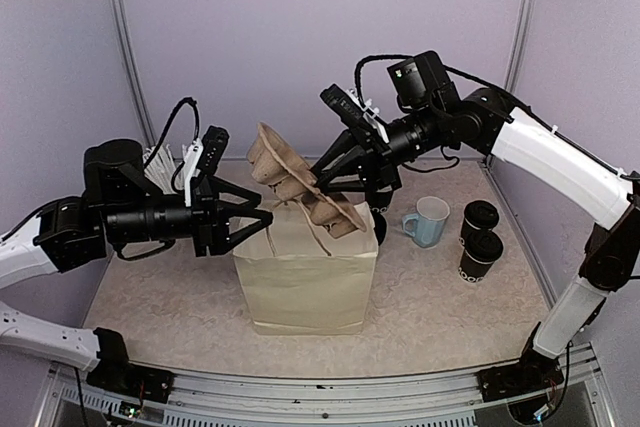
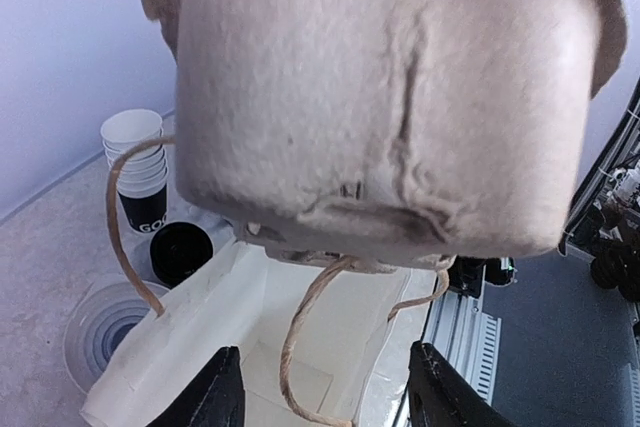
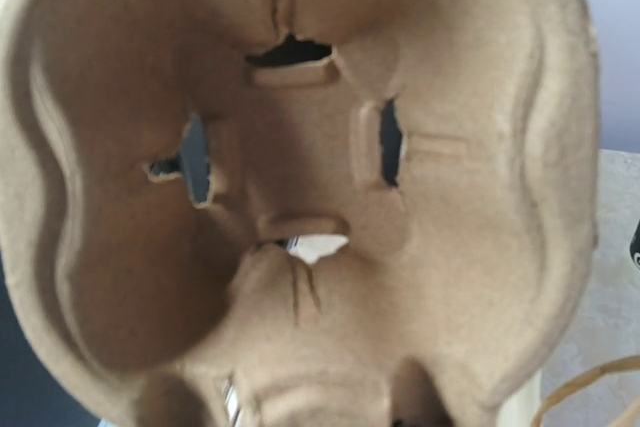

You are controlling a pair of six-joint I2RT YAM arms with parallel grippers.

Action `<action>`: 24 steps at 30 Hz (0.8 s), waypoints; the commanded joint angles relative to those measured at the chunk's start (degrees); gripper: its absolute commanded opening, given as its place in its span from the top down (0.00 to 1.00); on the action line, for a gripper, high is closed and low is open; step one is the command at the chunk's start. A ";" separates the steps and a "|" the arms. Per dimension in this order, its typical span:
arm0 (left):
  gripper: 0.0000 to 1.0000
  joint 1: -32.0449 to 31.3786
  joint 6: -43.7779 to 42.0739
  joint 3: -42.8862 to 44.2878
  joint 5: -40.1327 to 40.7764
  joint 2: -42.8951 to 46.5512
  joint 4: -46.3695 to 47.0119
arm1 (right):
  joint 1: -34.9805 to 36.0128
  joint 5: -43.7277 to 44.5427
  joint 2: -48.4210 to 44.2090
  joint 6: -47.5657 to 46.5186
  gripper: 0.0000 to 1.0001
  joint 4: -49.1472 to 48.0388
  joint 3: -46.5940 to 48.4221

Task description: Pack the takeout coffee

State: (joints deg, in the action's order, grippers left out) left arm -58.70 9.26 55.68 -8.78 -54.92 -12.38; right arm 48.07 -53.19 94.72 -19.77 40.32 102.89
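R gripper [image 1: 322, 183]: my jaws are clamped on a moulded-pulp cup carrier [image 1: 285, 169], held tilted over the mouth of the paper bag [image 1: 305, 282]. Carrier is tan, fibrous and matte, w/ rounded wells. R wrist view shows slit tabs w/ ragged edges.

L gripper [image 1: 262, 219]: jaws stand apart at the bag's upper L rim, nothing pinched. A twine handle [image 2: 300, 347] hangs in the gap betw. them.

Bag: cream paper, flat-sided, upright, lightly creased, open at top.

Far takeout coffee [image 1: 481, 217] and near takeout coffee [image 1: 481, 255]: black cylindrical paper cups w/ round black lids. Both stand upright on the speckled table [image 1: 440, 322], close together, just R of a pale blue glazed mug [image 1: 428, 222] and well apart from the bag. Neither is gripped.
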 commanded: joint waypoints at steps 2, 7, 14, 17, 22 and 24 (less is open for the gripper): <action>0.48 1.60 -1.70 -1.07 -2.31 0.10 3.01 | -0.44 -1.40 -0.65 1.12 0.91 -1.55 -0.93; 0.55 1.61 -1.56 -1.51 -3.54 -2.23 4.10 | -0.53 -1.13 -0.72 1.22 0.92 -1.60 -1.02; 0.92 1.35 -0.46 -0.35 -5.08 -4.03 4.58 | -0.79 -0.72 -1.06 1.39 0.92 -1.75 -1.80; 0.99 0.08 0.07 -0.05 -6.56 -3.44 4.38 | -1.03 0.48 -1.23 2.25 0.92 -2.58 -3.03; 1.00 -1.86 0.91 -1.22 -8.84 -0.50 3.69 | -1.05 2.29 -0.98 4.37 0.93 -4.41 -6.43; 1.00 -2.26 1.02 -2.22 -8.51 0.91 3.76 | -1.05 2.76 -0.90 4.42 0.93 -4.65 -7.78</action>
State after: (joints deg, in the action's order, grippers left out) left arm -59.92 9.50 54.76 -15.46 -57.52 -9.50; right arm 47.44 -52.01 94.70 -17.04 37.23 97.56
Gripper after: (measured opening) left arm 0.013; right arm 0.252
